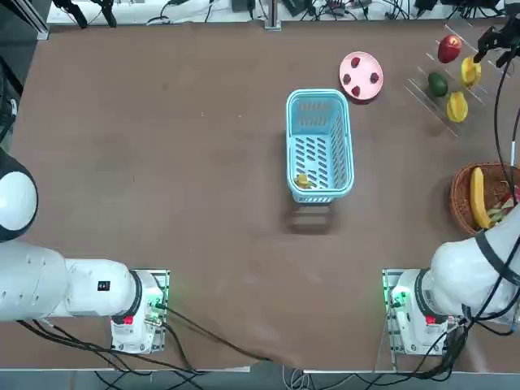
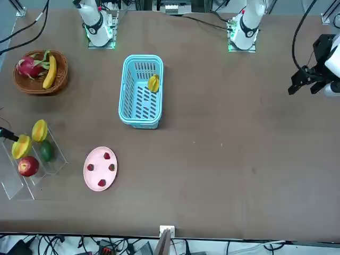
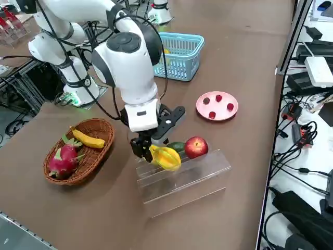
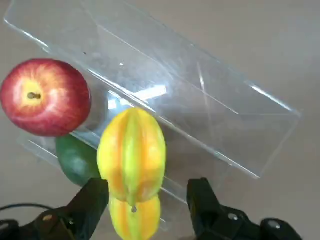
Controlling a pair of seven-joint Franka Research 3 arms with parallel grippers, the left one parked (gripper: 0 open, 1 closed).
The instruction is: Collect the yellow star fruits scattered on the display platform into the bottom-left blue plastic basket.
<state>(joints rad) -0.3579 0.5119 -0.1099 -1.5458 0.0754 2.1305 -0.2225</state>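
Brown tabletop (image 1: 162, 162) stretches wide under the rig, and the right tool (image 4: 147, 200) hangs over the display platform (image 4: 210, 100) at its far corner, fingers (image 4: 92, 197) spread apart and holding nothing. Between and just ahead of them sit two yellow star fruits, the nearer one (image 4: 134, 220) low between the fingers and the second (image 4: 131, 152) stacked just beyond it. A red apple (image 4: 46, 96) and a green fruit (image 4: 75, 160) lie just off to one side of the tool. A third star fruit (image 1: 302, 181) already lies in the blue plastic basket (image 1: 318, 146), well away from the tool.

The risk, as I judge it, is the crowding: the two fruits touch or nearly so, and closing could pinch both or nudge the farther one off the clear step. The ridged skin may also slip if the fingers land on a rib, and the neighbours could be knocked by the finger beside them.
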